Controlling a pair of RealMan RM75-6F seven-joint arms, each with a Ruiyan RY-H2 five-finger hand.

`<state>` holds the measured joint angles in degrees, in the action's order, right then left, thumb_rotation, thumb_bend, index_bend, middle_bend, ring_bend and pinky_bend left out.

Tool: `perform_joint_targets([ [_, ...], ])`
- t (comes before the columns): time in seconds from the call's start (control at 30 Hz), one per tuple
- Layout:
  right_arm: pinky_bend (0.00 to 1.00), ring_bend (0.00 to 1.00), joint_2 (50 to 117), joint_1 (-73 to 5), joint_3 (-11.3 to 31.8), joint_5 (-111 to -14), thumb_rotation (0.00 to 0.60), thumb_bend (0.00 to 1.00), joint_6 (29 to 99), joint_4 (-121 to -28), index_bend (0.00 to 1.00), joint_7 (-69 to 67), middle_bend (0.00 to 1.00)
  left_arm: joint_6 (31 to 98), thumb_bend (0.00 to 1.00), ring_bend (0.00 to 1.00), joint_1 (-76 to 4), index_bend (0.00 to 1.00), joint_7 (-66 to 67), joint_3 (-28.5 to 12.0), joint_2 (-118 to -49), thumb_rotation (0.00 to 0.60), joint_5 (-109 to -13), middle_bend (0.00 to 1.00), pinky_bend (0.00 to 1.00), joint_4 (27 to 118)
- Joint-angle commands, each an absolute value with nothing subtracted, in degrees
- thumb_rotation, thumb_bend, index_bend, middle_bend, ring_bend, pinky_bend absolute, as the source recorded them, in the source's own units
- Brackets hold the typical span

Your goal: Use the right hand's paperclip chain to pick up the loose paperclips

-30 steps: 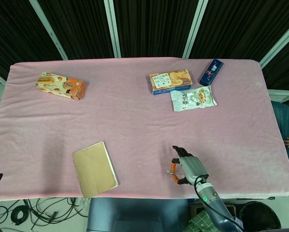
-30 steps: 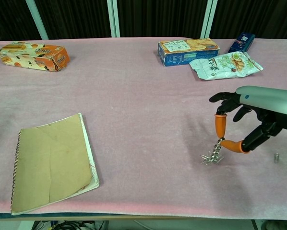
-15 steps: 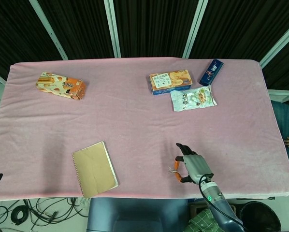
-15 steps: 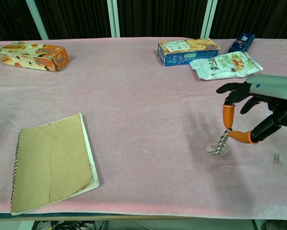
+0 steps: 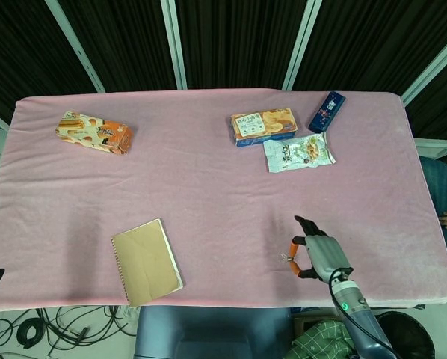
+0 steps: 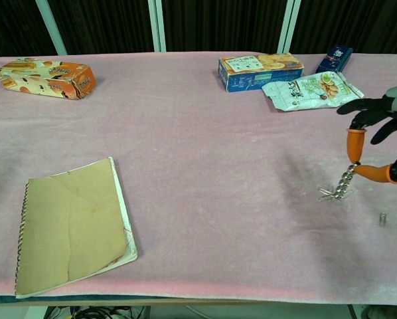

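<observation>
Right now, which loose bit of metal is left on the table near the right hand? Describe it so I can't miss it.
Start at the pink table, near its front right corner, by the right hand. Below the paperclip chain hanging from its fingers lies a loose paperclip. It lies alone on the cloth, apart from the cluster at the chain's end.

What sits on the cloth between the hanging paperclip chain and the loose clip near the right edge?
Nothing: in the chest view, only bare pink cloth lies between the paperclip chain pinched by the right hand and the small loose clip.

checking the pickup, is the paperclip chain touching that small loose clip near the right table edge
Apart. The chest view shows pink cloth between the paperclip chain and the loose clip.
</observation>
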<state>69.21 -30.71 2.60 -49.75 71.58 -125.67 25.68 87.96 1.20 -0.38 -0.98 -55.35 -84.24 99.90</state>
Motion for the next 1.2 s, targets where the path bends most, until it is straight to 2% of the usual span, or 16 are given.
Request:
perform_joint_targets([
  [0.03, 0.19, 0.01, 68.4, -30.0, 2.7, -49.8, 0.6, 0.32, 71.3, -124.6, 0.57, 24.1, 0.0, 87.9, 0.22, 0.0, 1.2, 0.03, -0.1, -0.9, -55.5, 0.6, -84.3, 0.0, 0.0, 100.0],
  [1.2, 0.19, 0.01, 67.8, -25.5, 1.3, -52.2, 0.6, 0.32, 68.2, -118.1, 0.57, 18.8, 0.0, 88.2, 0.22, 0.0, 1.3, 0.03, 0.6, -1.0, -55.6, 0.6, -84.1, 0.0, 0.0, 100.0],
])
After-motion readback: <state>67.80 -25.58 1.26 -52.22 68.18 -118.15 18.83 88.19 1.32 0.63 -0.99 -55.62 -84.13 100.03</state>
